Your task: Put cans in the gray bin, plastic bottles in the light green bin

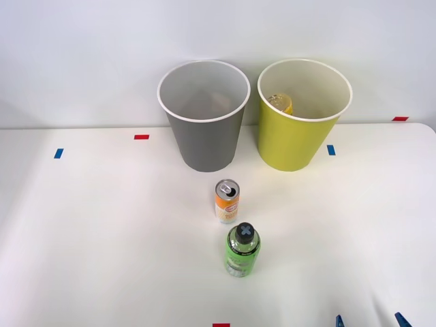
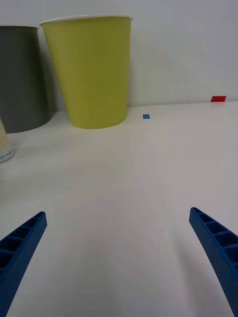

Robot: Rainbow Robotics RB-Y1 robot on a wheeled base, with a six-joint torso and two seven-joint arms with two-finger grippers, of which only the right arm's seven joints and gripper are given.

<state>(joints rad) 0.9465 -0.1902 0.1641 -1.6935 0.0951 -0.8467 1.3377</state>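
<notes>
An orange-and-white can (image 1: pixel 227 201) stands upright on the white table in front of the gray bin (image 1: pixel 204 136). A green plastic bottle (image 1: pixel 242 251) with a black cap stands just nearer than the can. The light green bin (image 1: pixel 294 139) is to the right of the gray one, and a clear bottle with a yellow label (image 1: pixel 280 103) lies inside it. My right gripper (image 1: pixel 370 320) is open at the table's front edge, right of the green bottle, with nothing between its blue fingers (image 2: pixel 218 247). In the wrist view the light green bin (image 2: pixel 91 69) and gray bin (image 2: pixel 20 74) stand ahead, and the can's edge (image 2: pixel 4 146) shows.
Red tape marks (image 1: pixel 141 137) and blue tape marks (image 1: pixel 331 150) are stuck on the table (image 1: pixel 102 238). A pale wall rises right behind the bins. Wide bare tabletop lies to the left and right of the can and bottle.
</notes>
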